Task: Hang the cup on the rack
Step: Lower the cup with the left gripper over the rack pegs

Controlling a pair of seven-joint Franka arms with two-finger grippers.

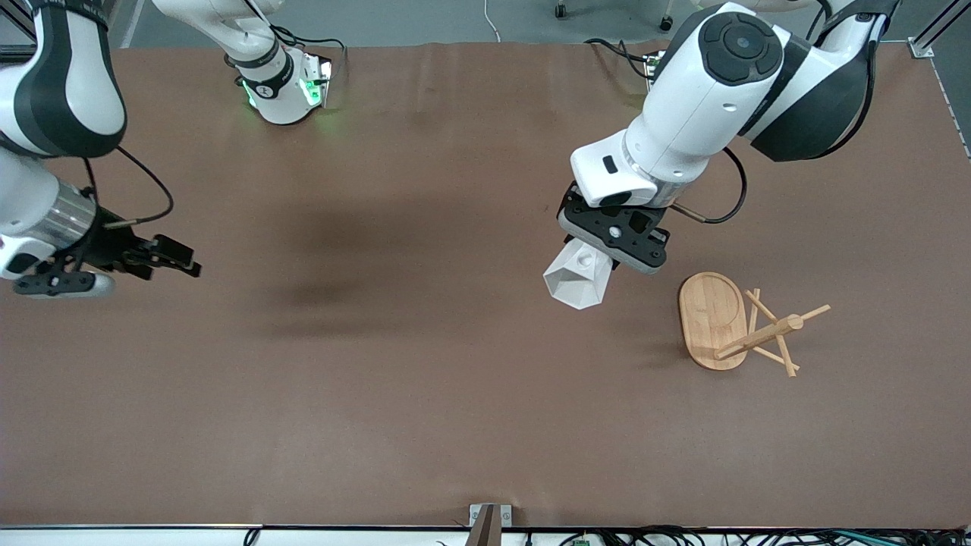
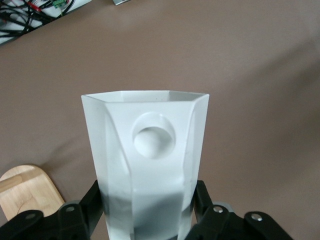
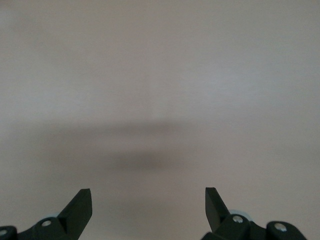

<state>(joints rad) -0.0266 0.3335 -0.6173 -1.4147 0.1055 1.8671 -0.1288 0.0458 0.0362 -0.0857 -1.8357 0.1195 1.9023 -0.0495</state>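
My left gripper (image 1: 590,258) is shut on the white faceted cup (image 1: 576,282) and holds it in the air above the table, beside the rack. The cup is tilted, its hexagonal rim away from the gripper. In the left wrist view the cup (image 2: 150,150) fills the middle, its handle hole (image 2: 154,135) faces the camera, and the black fingers (image 2: 90,202) press its two sides. The bamboo rack (image 1: 758,337) rests its oval base (image 1: 709,315) on the table toward the left arm's end. My right gripper (image 1: 182,264) is open and empty over the right arm's end.
The brown table (image 1: 379,379) shows nothing else on it. A corner of the rack's base (image 2: 25,192) shows in the left wrist view. The right wrist view shows only bare table between the open fingers (image 3: 80,205).
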